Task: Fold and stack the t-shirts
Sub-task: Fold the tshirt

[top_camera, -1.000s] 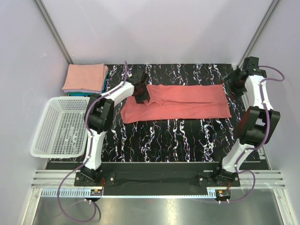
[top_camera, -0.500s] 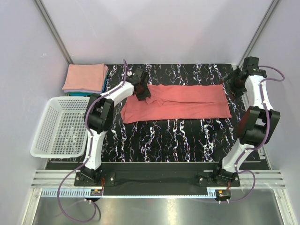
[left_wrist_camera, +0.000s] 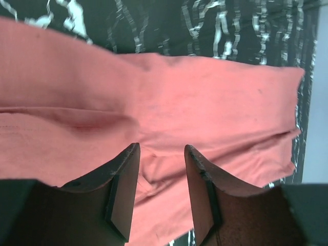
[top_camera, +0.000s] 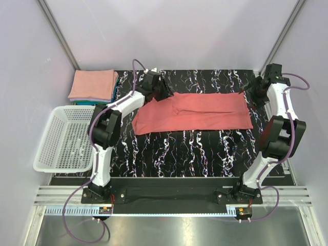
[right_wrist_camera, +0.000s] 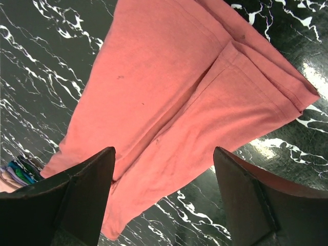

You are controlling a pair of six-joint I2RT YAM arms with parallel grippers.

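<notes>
Folded t-shirt stack (top_camera: 94,86) done, left of coral-red t-shirt (top_camera: 197,110). That one is a lengthwise strip only; cross-folds and stacking remain. Left tool (left_wrist_camera: 161,154) and right tool (right_wrist_camera: 163,151) both apart, empty, over its ends.

This looks like a robot lab, a small test booth and not a home. A left robot arm (top_camera: 105,128) and a right robot arm (top_camera: 279,136) are bolted by a metal rail (top_camera: 174,197) at the edge of a black table (top_camera: 205,148) with white streaks. Plain white walls (top_camera: 169,31) with metal posts (top_camera: 56,33) close it in, and purple wires (top_camera: 66,215) loop from the arms.
</notes>
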